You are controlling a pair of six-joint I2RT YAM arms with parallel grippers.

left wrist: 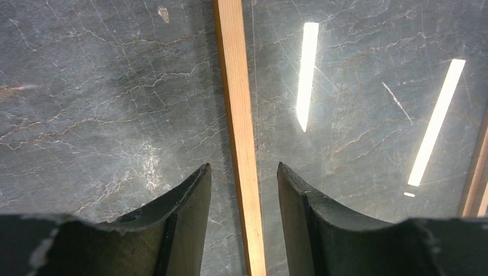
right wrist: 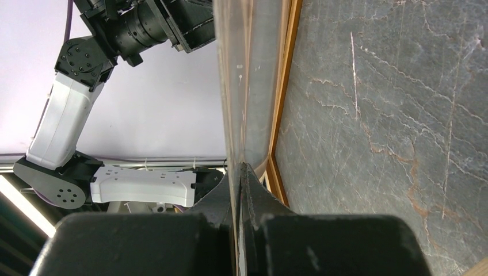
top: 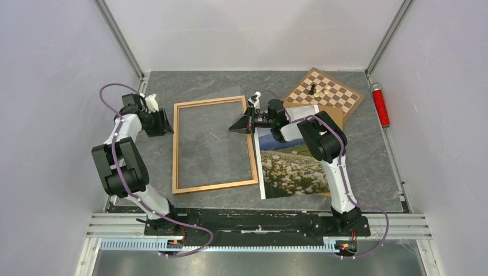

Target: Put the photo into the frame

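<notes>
The frame (top: 176, 146), a thin light-brown wooden rectangle, lies flat on the grey table left of centre. My left gripper (top: 169, 123) is open and hovers above its left rail (left wrist: 239, 115), not yet around the wood. My right gripper (top: 236, 127) hangs over the frame's right rail, shut on the edge of a clear pane (right wrist: 248, 86) that slants over the opening; the rail (right wrist: 286, 75) runs just beside it. The photo (top: 293, 169), mountains and a flowered meadow, lies face up right of the frame, its top hidden under my right arm.
A brown backing board (top: 335, 117) pokes out under the photo. A chessboard (top: 339, 98) with a few pieces sits at the back right. A red cylinder (top: 380, 106) lies by the right wall. White walls close in the table on three sides.
</notes>
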